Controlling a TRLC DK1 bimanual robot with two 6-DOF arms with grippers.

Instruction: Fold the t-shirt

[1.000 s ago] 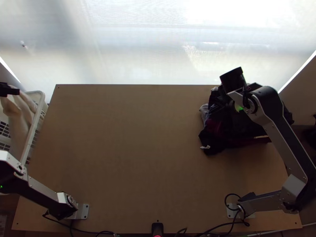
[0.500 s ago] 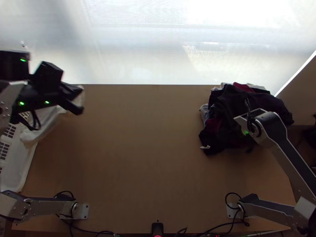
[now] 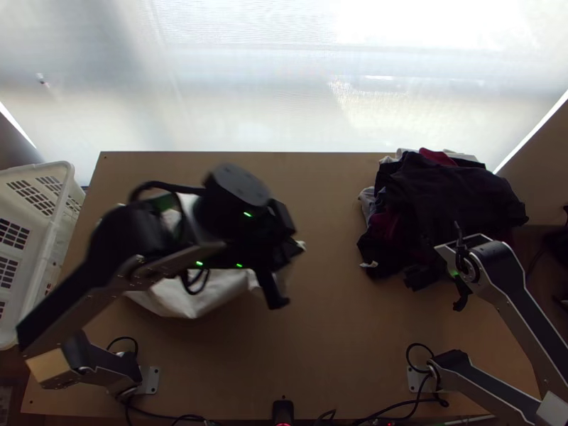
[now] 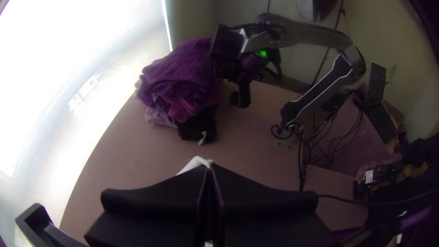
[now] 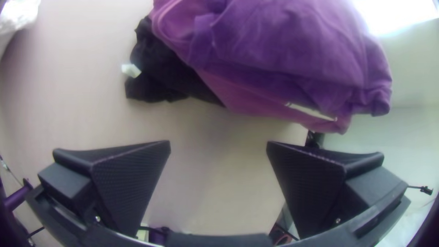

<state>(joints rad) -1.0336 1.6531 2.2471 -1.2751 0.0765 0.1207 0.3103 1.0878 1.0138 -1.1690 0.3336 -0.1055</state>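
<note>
My left gripper (image 3: 287,273) is over the left-centre of the table in the top view, above a bunched white t-shirt (image 3: 186,297) that partly hides beneath the arm. In the left wrist view the left gripper (image 4: 209,171) is shut, with a bit of white cloth (image 4: 195,163) at its fingertips. My right gripper (image 3: 439,287) is low by the near edge of the dark clothes pile. From the right wrist view, the right gripper (image 5: 218,144) stands open with bare table between its fingers.
A pile of dark and red clothes (image 3: 454,206) lies at the table's far right. At the left edge stands a white basket (image 3: 50,213). A person's hand (image 4: 388,162) shows at the side in the left wrist view.
The left arm has swung right from the basket over the table, bringing the white cloth along. The right gripper has drawn back from over the pile toward the near side.
</note>
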